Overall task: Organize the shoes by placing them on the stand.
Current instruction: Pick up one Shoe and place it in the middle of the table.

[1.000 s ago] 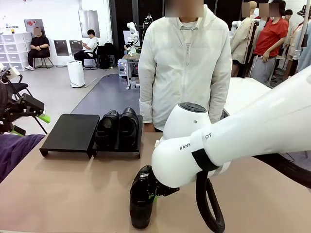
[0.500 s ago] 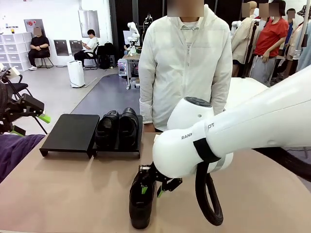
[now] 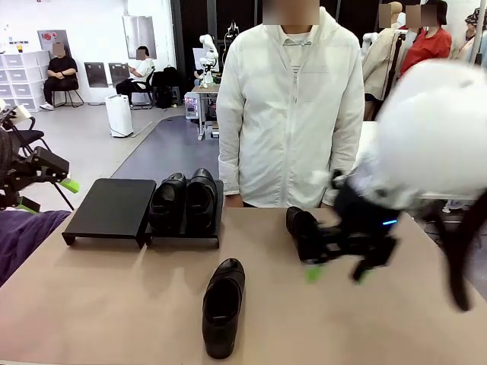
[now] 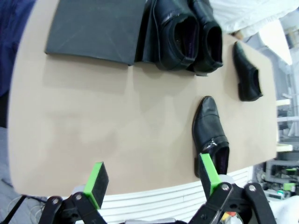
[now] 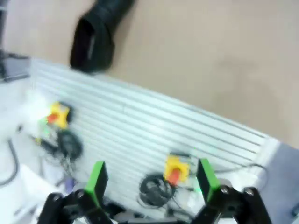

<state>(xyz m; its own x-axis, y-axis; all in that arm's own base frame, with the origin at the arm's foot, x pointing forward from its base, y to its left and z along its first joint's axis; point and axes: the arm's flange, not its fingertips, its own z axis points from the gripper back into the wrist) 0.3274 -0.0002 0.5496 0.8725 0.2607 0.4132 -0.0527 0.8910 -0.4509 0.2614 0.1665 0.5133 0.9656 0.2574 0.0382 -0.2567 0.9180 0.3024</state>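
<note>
1. Far left, off the edge of the desk (image 3: 114, 304): left end effector (image 3: 49, 195), jaws spread wide, nothing between them.
2. Left of centre, at the far side: the stand (image 3: 110, 204), left panel bare, right panel carrying a pair of shoes (image 3: 169, 201) side by side and touching.
3. Centre, near the robot's edge: third shoe (image 3: 223, 304), sole down on the desk, well apart from the stand.
4. Right of centre: fourth shoe (image 3: 303, 232) on the desk, with the right end effector (image 3: 335, 272) well above the desk and nearer the robot, jaws wide apart and empty.
5. Handling, as a judgement: light, fairly stiff leather, glossy and probably slick across the toe. Best taken at the collar by the heel, one pad inside the opening and one outside.
6. Hard to make out: right end effector smeared by motion, though clear of the fourth shoe. Far ends of the pair cut off at the top of the left wrist view.
</note>
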